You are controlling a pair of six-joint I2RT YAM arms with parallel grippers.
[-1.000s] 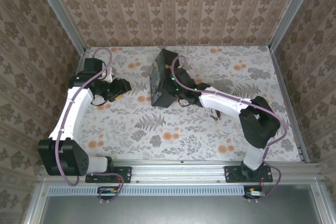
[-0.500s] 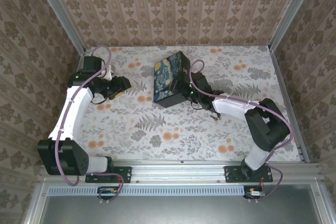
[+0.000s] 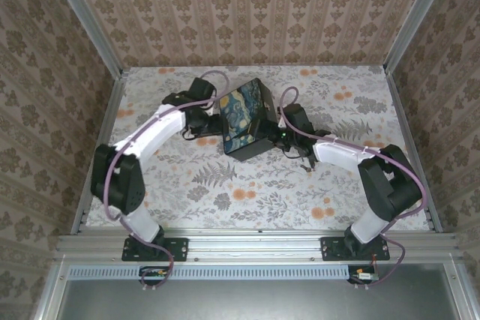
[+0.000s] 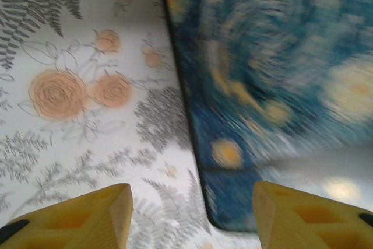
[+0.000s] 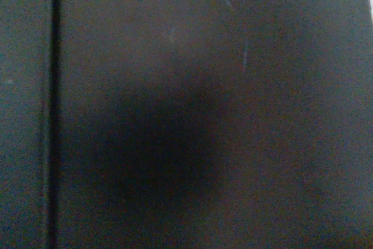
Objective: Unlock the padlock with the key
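The left arm rose from its base at 7 o'clock, bent at the elbow near the counter's left edge and stretched across toward the centre. Its wrist ended at the 9 o'clock side of the box. The right arm climbed from its base at 5 o'clock, folded at the right edge and lay low across the counter. It reached the box from its 3 to 4 o'clock side. In the left wrist view the left gripper stood open, its yellow fingertips wide apart with nothing between them. It hung over the near corner of the painted lid and the floral counter beside it; that view was blurred. The right gripper sat close against the box's right wall, and the right wrist view took in only a plain dark face of the box at very short range. Its fingers stood wide apart. The box sat tilted near the counter's centre, lid up, turned a little off square. A small dark speck lay on the counter at the box's 4 o'clock, just below the right forearm, too small to tell what it was. Where the padlock and the key lay could not be told.
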